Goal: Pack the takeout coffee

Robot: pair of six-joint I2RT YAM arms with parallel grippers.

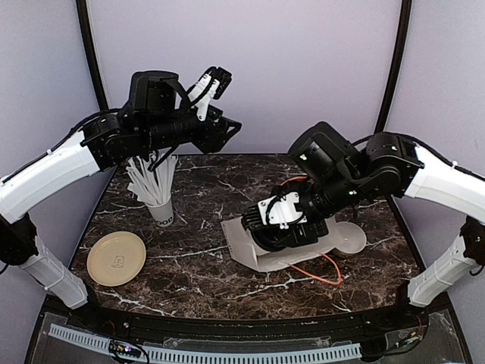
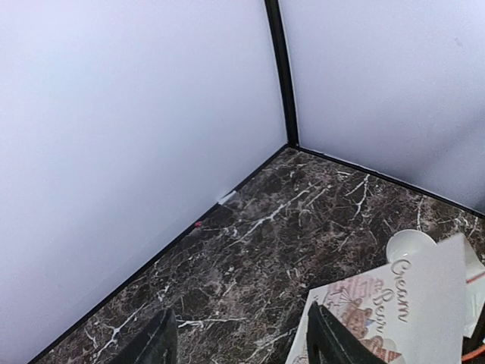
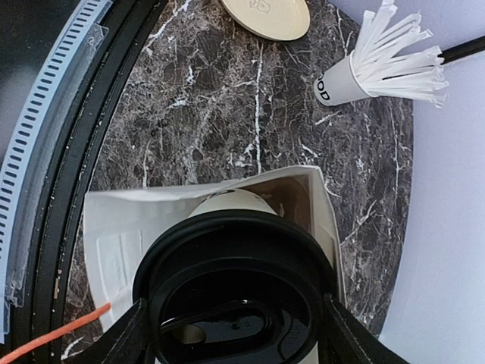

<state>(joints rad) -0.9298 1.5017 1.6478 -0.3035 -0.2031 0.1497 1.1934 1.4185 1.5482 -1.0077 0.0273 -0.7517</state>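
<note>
In the right wrist view the takeout coffee, a white paper cup (image 3: 231, 203) capped with a round black lid (image 3: 235, 280), lies on its side. Its base points into the open mouth of a white paper bag (image 3: 121, 227) lying on the marble table. My right gripper (image 3: 235, 334) is shut on it, one finger pressed to each side of the lid. From above, the right gripper (image 1: 284, 227) hides the cup over the bag (image 1: 244, 244). My left gripper (image 1: 229, 135) hangs high at the back left. It is open and empty (image 2: 241, 341), with bare table between its fingers.
A white cup full of straws (image 1: 161, 208) stands at the left, and a beige round plate (image 1: 116, 258) lies near the front left. A white bowl (image 1: 350, 237) sits just right of the bag. An orange cord (image 1: 318, 269) trails by the bag's near edge.
</note>
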